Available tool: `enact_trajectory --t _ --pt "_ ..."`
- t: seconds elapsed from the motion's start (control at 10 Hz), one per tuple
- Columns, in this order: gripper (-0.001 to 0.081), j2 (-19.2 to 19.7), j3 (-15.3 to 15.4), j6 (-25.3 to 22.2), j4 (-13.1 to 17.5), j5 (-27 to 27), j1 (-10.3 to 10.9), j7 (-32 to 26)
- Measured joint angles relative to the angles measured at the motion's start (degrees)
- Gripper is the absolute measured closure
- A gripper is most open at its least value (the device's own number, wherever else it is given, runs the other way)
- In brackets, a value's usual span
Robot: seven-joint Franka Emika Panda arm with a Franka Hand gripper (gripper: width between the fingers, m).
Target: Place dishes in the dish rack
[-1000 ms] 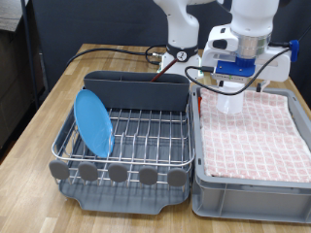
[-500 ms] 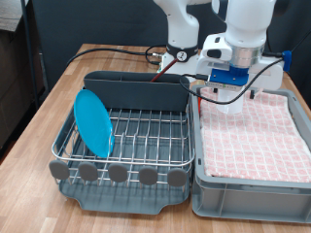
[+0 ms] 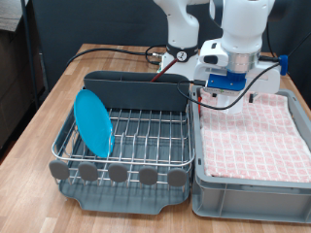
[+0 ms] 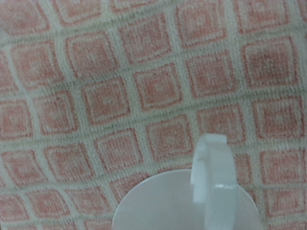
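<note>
My gripper (image 3: 225,98) hangs over the far left part of the cloth-lined bin (image 3: 251,192), beside the dish rack's tall back compartment. It is open over the white mug (image 3: 226,95), which rests under the hand on the cloth. In the wrist view the mug (image 4: 188,203) shows from above, with its handle (image 4: 212,165) over the checked cloth; the fingers are not visible there. The light-blue plate (image 3: 93,121) stands on edge in the left of the silver wire dish rack (image 3: 146,136). The wooden spoon's handle sticks out of the rack's back compartment.
The grey bin holds red-and-white checked cloth (image 3: 255,136) and stands right of the rack. The rack's tall grey back compartment (image 3: 136,89) is at its far side, and round grey tabs (image 3: 119,174) line its front. Cables (image 3: 126,50) lie on the wooden table behind.
The gripper has come down toward the mug and shifted slightly to the exterior view's left. The plate and rack have not moved.
</note>
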Motion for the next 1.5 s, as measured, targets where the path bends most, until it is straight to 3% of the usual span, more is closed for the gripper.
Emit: enact_trajectory --t 1.0,1.4,1.5 --pt "0.0004 2.6 -1.9 2.3 -1.9 1.1 -0.1 -1.0" --pt "0.0004 2.6 -2.1 4.4 -2.8 4.1 -0.1 -3.8" --pt "0.0093 2.6 -2.1 4.6 -2.9 4.7 -0.1 -4.2"
